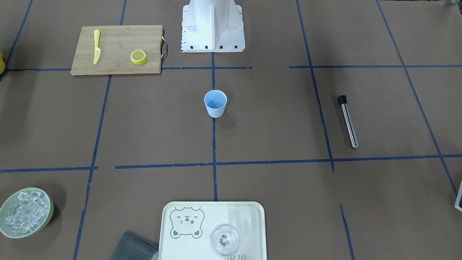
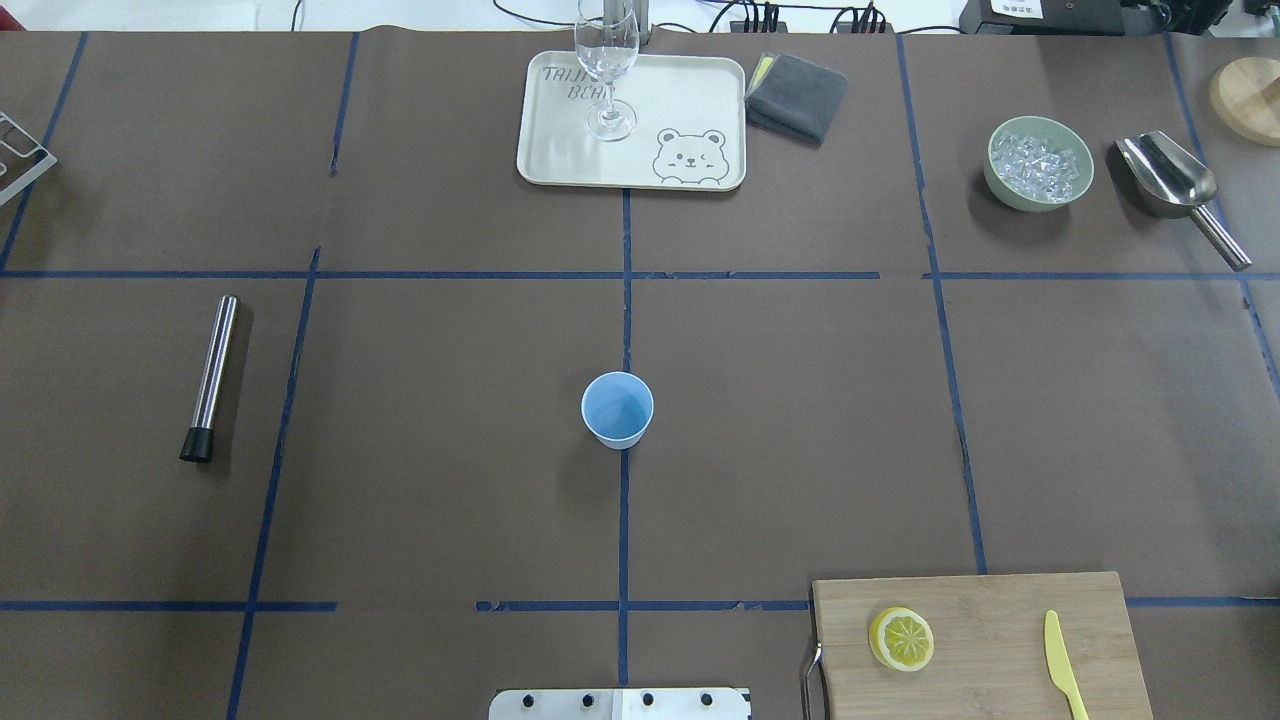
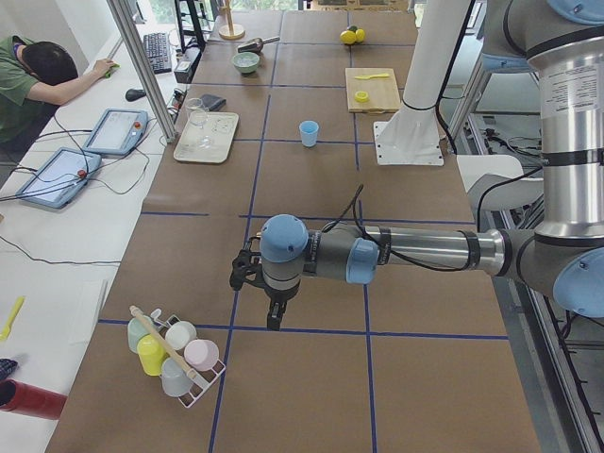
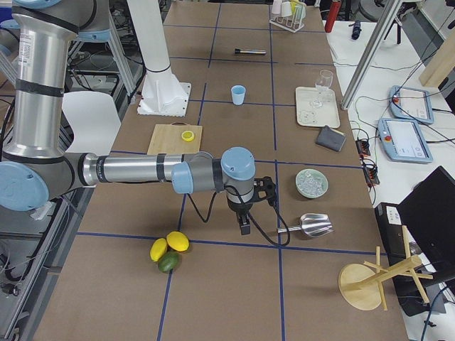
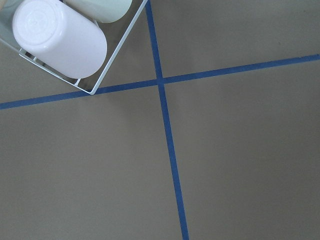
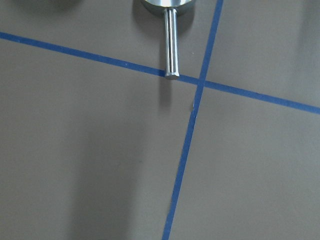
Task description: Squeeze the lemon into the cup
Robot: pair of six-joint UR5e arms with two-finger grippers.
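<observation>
Our lemon point(image 1: 139, 57) sits upper left on the cutting board point(image 1: 115, 43), blue cup point(image 1: 215, 103) dead centre. Likely light, stiff, slick: we'd pinch across its rind. Both left gripper point(image 3: 273, 314) and right gripper point(image 4: 244, 224) are spread.

Matt paper-covered table point(image 2: 450, 480); grainy wooden board point(image 2: 1000, 640); smooth plastic cup point(image 2: 617, 410); polished metal rod point(image 2: 213, 365).

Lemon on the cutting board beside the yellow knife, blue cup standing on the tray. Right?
Not quite: the overhead view shows the cup standing on the table, away from the tray. The lemon, cutting board and knife are as you said.
</observation>
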